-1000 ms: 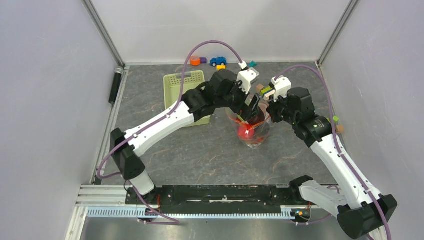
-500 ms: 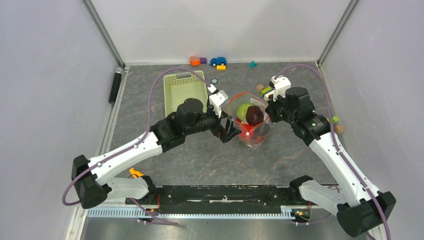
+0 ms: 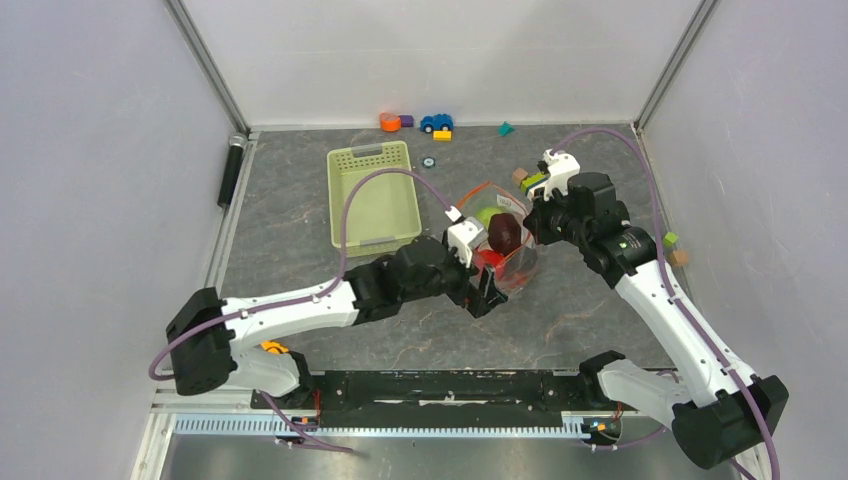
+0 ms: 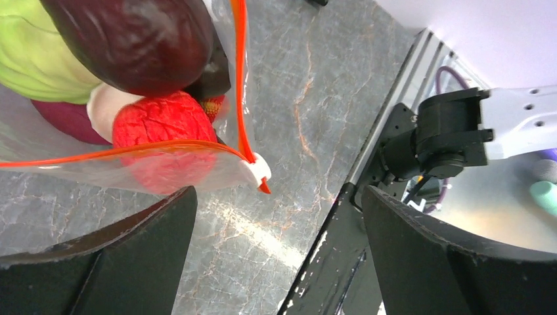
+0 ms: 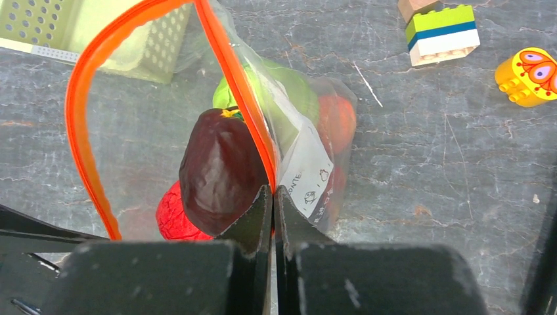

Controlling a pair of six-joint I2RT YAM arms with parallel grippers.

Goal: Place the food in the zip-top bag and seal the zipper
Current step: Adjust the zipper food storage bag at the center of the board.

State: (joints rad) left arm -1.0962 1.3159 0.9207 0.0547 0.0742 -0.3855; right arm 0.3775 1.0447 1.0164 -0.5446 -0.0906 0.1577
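The clear zip-top bag [image 3: 505,260] stands open mid-table, holding a green cabbage [image 3: 487,216], a dark purple piece [image 3: 505,232] and red fruit [image 3: 488,261]. My right gripper [image 3: 534,215] is shut on the bag's orange-red zipper strip [image 5: 242,98] at the far right of the mouth and holds it up. My left gripper [image 3: 486,297] is open and empty, well above the table at the near side of the bag's mouth. In the left wrist view the zipper's white slider end [image 4: 257,171] lies just beyond the fingers [image 4: 111,256], with the purple piece [image 4: 134,39] and red fruit [image 4: 164,125] inside the bag.
A pale green slotted basket [image 3: 374,192] stands left of the bag. Toy blocks and a blue car [image 3: 436,122] lie at the back edge. A stacked block [image 5: 441,33] and a yellow block [image 5: 529,75] lie right of the bag. A black cylinder [image 3: 231,170] lies at the left edge.
My left arm pulled out from above the bag's mouth, swung down and near, and now is well above the table at the near side of the bag's mouth. The right gripper kept its hold on the strip.
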